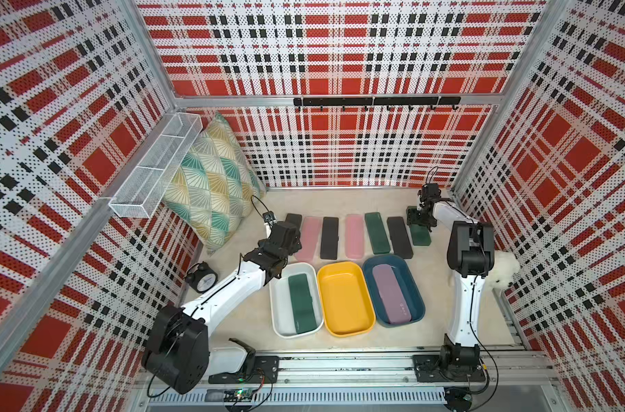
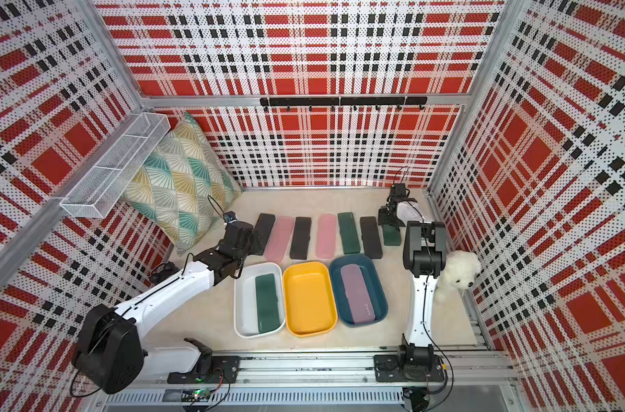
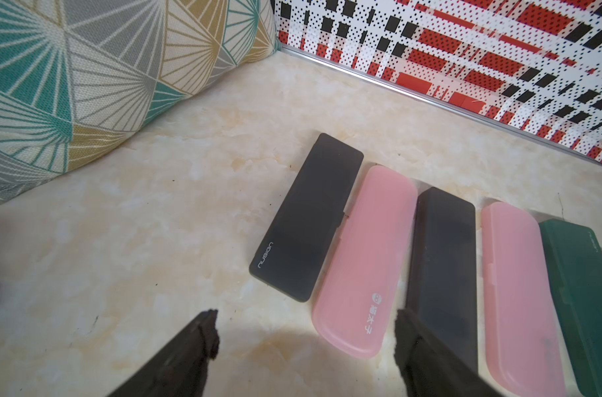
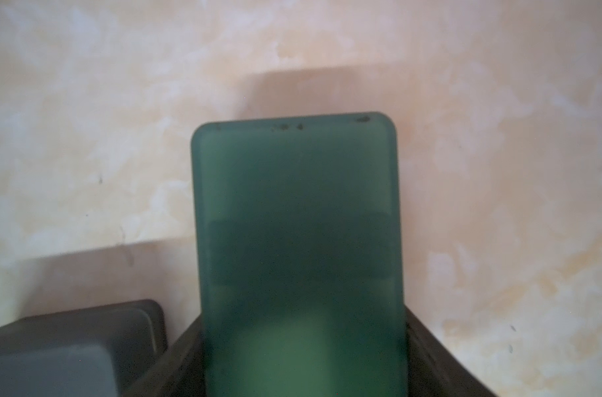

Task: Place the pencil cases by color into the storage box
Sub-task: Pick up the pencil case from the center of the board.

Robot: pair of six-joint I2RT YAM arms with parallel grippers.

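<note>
Sorting, early stage: two of nine pencil cases (image 1: 329,237) stowed; yellow tub (image 1: 344,303) empty; left of it, white tub (image 1: 280,306) with one green case (image 1: 301,301); right of it, blue tub (image 1: 414,296) with one pink case (image 1: 390,294); behind it, row (image 1: 354,235) of seven unsorted; right gripper (image 1: 420,225) clamped on the end green case (image 4: 297,206), rightmost behind the yellow tub; left gripper (image 3: 306,321) gaping, empty, above the row's left end; surface: pale marbled tabletop (image 1: 339,203); room: plaid pegboard walls (image 1: 339,53).

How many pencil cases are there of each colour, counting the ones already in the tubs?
green case: 3
black case: 3
pink case: 3
Total: 9
</note>
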